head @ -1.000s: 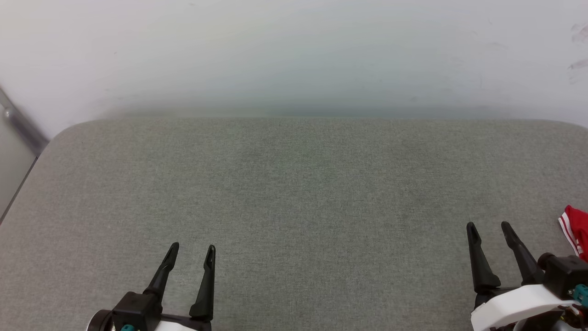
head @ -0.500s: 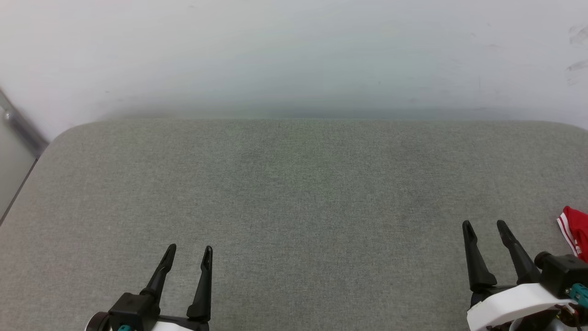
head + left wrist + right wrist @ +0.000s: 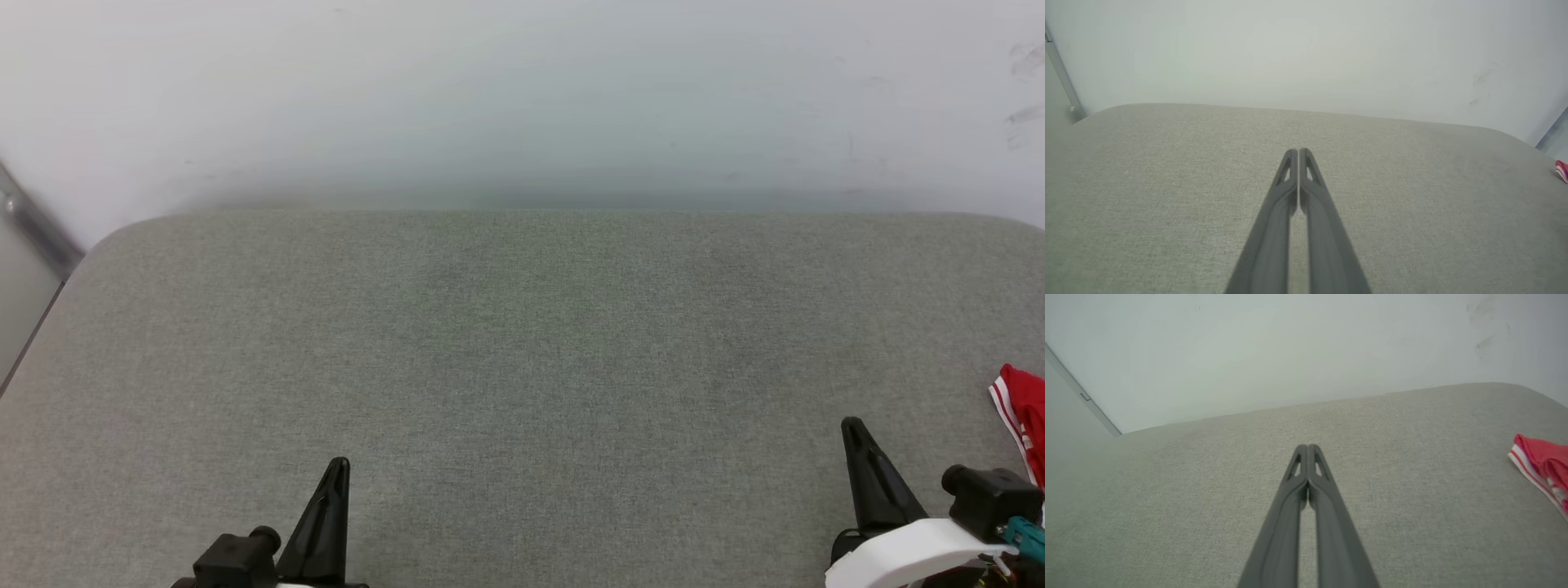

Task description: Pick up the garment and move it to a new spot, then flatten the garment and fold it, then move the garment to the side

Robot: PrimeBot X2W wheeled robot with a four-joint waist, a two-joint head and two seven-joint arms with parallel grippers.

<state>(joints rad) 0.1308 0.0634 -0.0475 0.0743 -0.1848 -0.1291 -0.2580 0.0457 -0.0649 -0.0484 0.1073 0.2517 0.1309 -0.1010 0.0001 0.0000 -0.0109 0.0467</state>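
Garment (image 3: 1024, 400) bunched far right, striped trim facing left, left gripper (image 3: 339, 467) and right gripper (image 3: 853, 426) closed, empty.

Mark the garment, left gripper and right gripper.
garment (image 3: 1545, 457): right wrist view, on the red fabric above the striped trim.
left gripper (image 3: 1298, 152): left wrist view, where the two fingertips meet.
right gripper (image 3: 1307, 448): right wrist view, where the two fingertips meet.

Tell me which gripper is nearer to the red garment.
Right. The right gripper is just left of the garment; the left gripper is far to its left, across the grey surface.
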